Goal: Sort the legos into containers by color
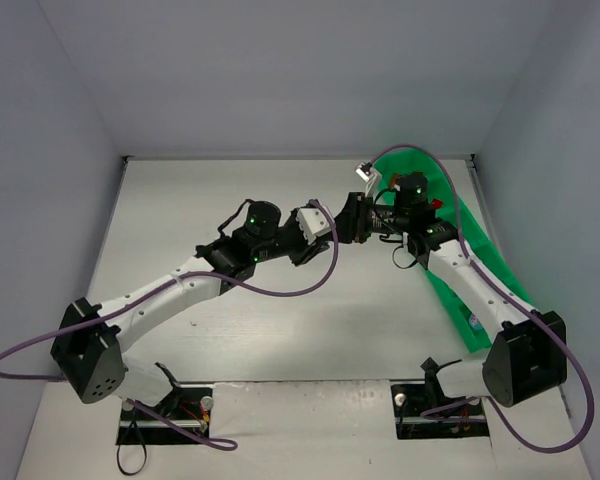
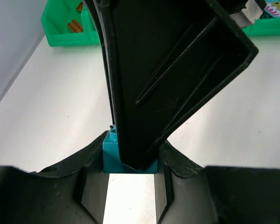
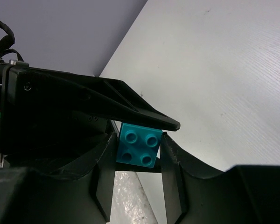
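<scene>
Left gripper (image 2: 129, 179): we see it clamped on the teal brick (image 2: 111, 157), over the table (image 1: 280, 340).
Right gripper (image 3: 137, 163): closed on the same brick, one finger against each side.
Teal brick: pinched between both grippers, near the tray.
Green tray (image 2: 60, 39): beyond them, with a brown brick (image 2: 75, 26) in one compartment.

Right fingers (image 2: 177, 70) crowd left fingers (image 2: 65, 182) at teal brick (image 3: 137, 144).
</scene>
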`<state>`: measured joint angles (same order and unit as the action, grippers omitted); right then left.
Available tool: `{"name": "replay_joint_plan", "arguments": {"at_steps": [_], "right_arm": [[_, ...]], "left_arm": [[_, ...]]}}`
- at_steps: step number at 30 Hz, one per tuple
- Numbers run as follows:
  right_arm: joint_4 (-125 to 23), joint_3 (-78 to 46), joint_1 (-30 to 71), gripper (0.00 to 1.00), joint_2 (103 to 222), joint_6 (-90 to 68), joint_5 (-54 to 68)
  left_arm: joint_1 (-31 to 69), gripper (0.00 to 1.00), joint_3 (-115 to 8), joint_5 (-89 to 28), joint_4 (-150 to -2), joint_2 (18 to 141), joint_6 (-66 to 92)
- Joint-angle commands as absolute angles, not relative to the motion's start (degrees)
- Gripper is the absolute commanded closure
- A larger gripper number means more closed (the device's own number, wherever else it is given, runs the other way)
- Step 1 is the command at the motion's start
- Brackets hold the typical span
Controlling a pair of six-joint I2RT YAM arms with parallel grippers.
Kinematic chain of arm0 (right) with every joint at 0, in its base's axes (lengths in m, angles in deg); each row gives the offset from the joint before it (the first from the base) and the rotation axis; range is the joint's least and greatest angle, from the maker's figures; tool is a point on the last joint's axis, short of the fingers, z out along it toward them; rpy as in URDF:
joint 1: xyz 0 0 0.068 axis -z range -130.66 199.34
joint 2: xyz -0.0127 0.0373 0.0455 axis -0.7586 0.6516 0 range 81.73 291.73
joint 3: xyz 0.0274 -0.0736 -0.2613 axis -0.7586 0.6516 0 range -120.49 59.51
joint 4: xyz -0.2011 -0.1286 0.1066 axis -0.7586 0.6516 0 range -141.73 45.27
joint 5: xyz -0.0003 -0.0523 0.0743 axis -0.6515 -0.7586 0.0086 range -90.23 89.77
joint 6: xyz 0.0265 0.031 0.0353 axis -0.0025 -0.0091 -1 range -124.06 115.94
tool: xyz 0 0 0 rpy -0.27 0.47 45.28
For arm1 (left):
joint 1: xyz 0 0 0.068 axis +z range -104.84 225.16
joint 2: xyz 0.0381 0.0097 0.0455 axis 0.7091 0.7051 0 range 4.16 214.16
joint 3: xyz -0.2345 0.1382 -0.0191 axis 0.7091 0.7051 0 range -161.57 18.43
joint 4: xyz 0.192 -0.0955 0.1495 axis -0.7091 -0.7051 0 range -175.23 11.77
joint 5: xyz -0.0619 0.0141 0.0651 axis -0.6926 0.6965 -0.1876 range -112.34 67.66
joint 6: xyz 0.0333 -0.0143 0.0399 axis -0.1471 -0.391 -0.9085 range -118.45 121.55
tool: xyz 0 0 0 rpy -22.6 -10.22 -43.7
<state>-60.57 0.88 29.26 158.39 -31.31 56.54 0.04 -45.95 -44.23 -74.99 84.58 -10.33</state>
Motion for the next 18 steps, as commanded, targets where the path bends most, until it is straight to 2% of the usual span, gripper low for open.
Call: {"name": "replay_joint_plan", "arguments": {"at_steps": [1, 2, 3, 5, 6, 7, 10, 11, 14, 18], "right_arm": [[-64.21, 0.88, 28.51, 0.7, 157.93, -31.4, 58.22], [-64.12, 1.06, 28.51, 0.74, 157.84, -31.22, 58.13], [-63.78, 1.15, 28.51, 0.87, 157.93, -31.22, 57.78], [-63.42, 1.5, 28.51, 0.99, 158.11, -30.96, 56.99], [-63.25, 1.68, 28.51, 1.0, 158.19, -30.61, 56.38], [-63.07, 1.85, 28.6, 1.0, 158.11, -30.43, 55.85], [-61.32, 1.59, 29.04, 1.0, 157.58, -28.42, 51.99], [-59.57, 1.42, 29.39, 1.0, 157.41, -27.8, 50.06], [-56.23, 1.41, 31.31, 1.0, 155.91, -26.21, 40.67], [-52.0, 3.17, 37.71, 1.0, 152.93, -27.7, 20.49]], "left_arm": [[-0.37, 0.96, -49.42, -43.7, -70.23, 83.61, -11.28], [-0.37, 0.93, -49.42, -43.61, -70.23, 83.78, -11.28], [-0.37, 0.92, -49.42, -43.43, -70.23, 83.79, -11.28], [-0.37, 0.82, -49.42, -42.82, -70.15, 83.96, -11.28], [-0.37, 0.78, -49.42, -42.55, -70.15, 84.14, -11.28], [-0.37, 0.66, -49.42, -42.12, -70.23, 84.14, -11.11], [-0.37, 0.42, -49.07, -40.54, -70.32, 84.23, -10.23], [-0.37, 0.3, -48.99, -39.83, -70.15, 84.23, -9.71], [-0.37, 0.21, -48.63, -36.16, -70.58, 84.05, -7.25], [-0.28, 0.2, -48.55, -29.91, -72.43, 83.35, -1.72]]}}
